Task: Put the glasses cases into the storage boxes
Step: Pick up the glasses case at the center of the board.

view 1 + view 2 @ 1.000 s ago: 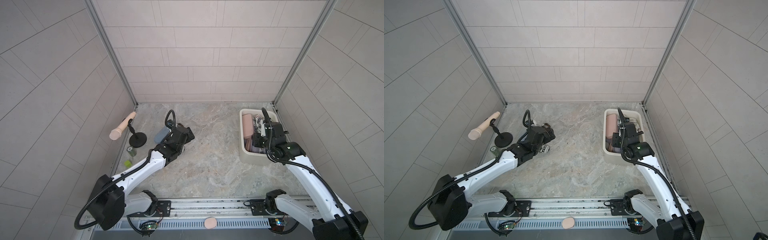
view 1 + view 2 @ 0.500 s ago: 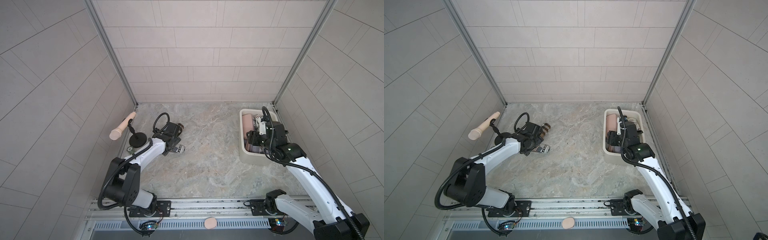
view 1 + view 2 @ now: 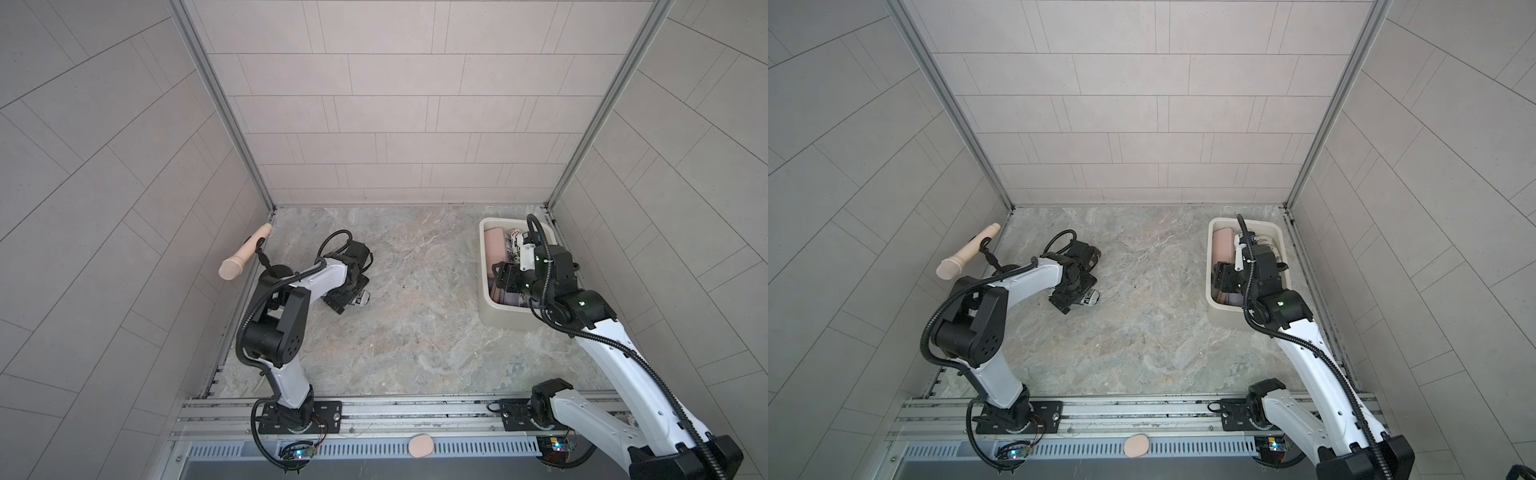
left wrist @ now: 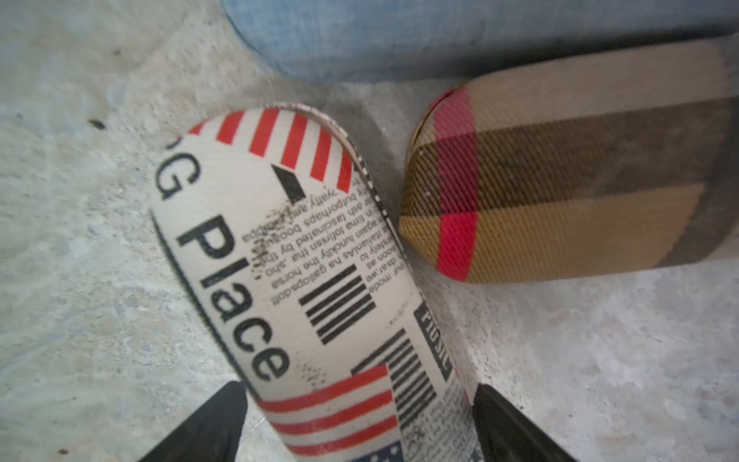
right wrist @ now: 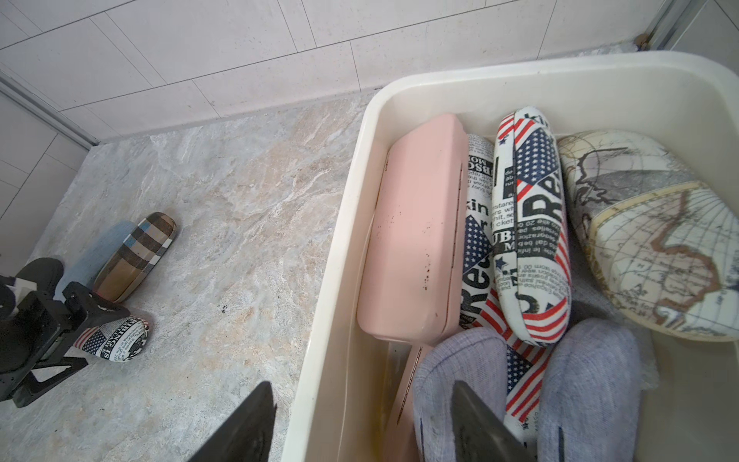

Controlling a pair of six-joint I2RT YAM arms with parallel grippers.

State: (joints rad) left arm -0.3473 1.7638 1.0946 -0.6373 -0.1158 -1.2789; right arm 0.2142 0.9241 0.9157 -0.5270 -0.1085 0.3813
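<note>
One newsprint case [image 4: 288, 280] lies between left pincer's open jaws — not clamped (plaid case [image 4: 560, 180] beside).

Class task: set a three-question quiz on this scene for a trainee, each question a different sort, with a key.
1. True or false: the pink case and the map case both lie in the tub.
2. Which lies between the left gripper's jaws? A pink case, B newsprint case, C map case.
3. How many cases lie on the table outside the tub in the right wrist view?
Key: 1 true; 2 B; 3 three.
</note>
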